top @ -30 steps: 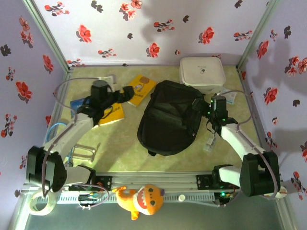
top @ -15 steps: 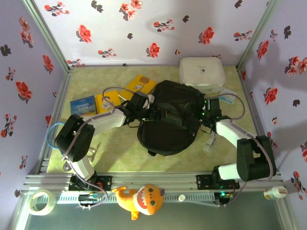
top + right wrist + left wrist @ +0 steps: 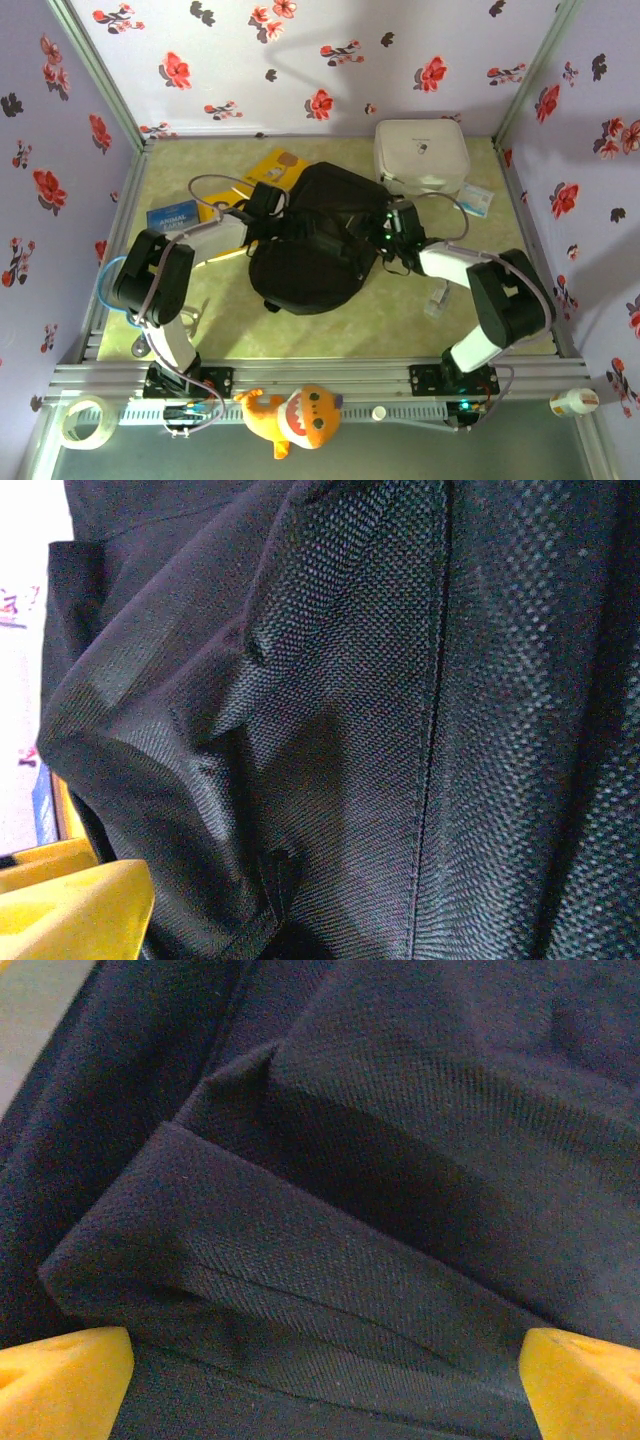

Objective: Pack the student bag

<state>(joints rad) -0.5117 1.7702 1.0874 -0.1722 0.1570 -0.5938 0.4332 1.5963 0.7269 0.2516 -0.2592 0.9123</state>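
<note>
Straddling a fold of the student bag (image 3: 400,1160), the left end effector (image 3: 320,1385) gapes wide; right end effector (image 3: 383,235) open.

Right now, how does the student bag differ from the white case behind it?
The student bag is black fabric, unlike the white case. The bag is clearly larger than the case. The bag lies slumped and creased in the middle, while the case keeps a neat rounded-square shape in the back right corner. Both rest on the green tabletop.

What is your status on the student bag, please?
Left gripper open, straddling a fold of student bag. Right gripper against it, open. White case close behind.
</note>
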